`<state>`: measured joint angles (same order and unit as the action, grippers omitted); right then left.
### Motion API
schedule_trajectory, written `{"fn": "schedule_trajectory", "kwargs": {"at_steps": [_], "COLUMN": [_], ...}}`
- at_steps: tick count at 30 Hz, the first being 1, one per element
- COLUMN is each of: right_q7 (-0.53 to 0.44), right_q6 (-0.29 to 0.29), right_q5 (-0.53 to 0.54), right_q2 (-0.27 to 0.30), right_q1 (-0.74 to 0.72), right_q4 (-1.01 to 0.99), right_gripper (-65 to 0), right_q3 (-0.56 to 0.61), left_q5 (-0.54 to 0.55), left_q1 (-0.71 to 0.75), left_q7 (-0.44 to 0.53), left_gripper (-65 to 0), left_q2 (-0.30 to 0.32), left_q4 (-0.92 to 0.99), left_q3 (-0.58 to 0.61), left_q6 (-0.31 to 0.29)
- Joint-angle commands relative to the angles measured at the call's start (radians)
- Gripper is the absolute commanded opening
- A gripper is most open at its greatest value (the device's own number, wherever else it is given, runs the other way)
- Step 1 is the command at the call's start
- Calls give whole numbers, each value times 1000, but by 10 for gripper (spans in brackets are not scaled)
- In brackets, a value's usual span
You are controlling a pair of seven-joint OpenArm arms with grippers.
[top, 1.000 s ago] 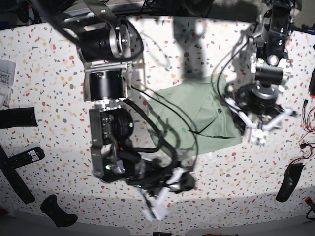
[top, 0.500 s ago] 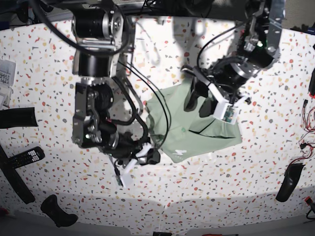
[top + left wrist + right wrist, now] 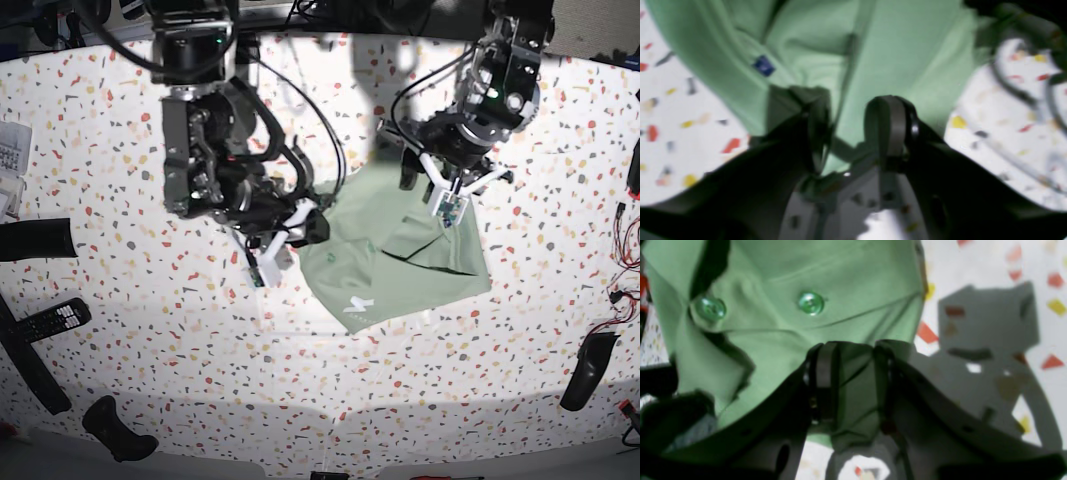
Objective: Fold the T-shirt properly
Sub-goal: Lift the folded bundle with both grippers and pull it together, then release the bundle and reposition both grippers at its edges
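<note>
The pale green T-shirt [image 3: 400, 270] lies bunched and partly folded mid-table, its white zigzag logo [image 3: 358, 303] near the front edge. My right gripper [image 3: 305, 228] is at the shirt's left corner. In the right wrist view it [image 3: 853, 373] is part open over a fold of the shirt [image 3: 853, 280], beside two green buttons [image 3: 810, 302]. My left gripper [image 3: 445, 200] is over the shirt's upper right part. In the left wrist view it [image 3: 851, 123] is part open above the shirt, near a small blue tag [image 3: 763, 65].
The table [image 3: 120, 200] is white terrazzo with coloured specks. A remote control [image 3: 45, 320] and black objects [image 3: 35, 240] [image 3: 120, 430] lie at the left, papers [image 3: 10, 160] at the left edge. A black object [image 3: 585, 370] and wires [image 3: 625, 290] are at the right.
Both arms swung in from the front and right over the shirt. The right gripper moved up to the shirt's left corner, the left gripper to its upper right. The shirt's edges shifted.
</note>
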<state>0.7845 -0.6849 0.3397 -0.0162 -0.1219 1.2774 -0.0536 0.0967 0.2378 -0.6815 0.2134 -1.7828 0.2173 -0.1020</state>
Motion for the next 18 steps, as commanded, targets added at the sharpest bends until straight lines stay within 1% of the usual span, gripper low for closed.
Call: {"fn": "schedule_trajectory", "kwargs": {"at_steps": [1,3,5,9,11,12,14,16,18], "right_q7": [-9,-6,4,62,77,78,84,89,88], "right_q6": [-13,-13,-13,-13,-13,-13,-13,-13,-13], "right_q5": [0,8,48,147,174,173,172,168,158], "right_q2": [19,45,63,60,60,61,61,61,61], "right_q1": [-25,-31,-40,-75,-98,-111,-134,-156,-175], "right_q4": [18,18,18,19,19,19,19,19,19], "right_gripper": [-470,-470,-470,-470,-470,-470,-470,-470,-470], "right_q3": [2,2,2,2,2,2,2,2,1], "left_q5": [-29,-84,-136,-182,-203,-216,-259,-328,-402], "left_q1": [-11,-11,-11,-11,-13,-14,-27,-53,-88], "left_q7": [9,8,9,9,8,3,-21,-55,-84], "left_gripper": [-415,-415,-415,-415,-415,-415,-415,-415,-415], "left_q2": [2,6,6,6,6,6,6,6,6], "left_q4": [-16,-16,-16,-16,-16,-16,-16,-16,-16], "left_q3": [-2,-2,-2,-2,-2,-2,-2,-2,-2], "left_q6": [11,35,55,57,63,79,132,177,188]}}
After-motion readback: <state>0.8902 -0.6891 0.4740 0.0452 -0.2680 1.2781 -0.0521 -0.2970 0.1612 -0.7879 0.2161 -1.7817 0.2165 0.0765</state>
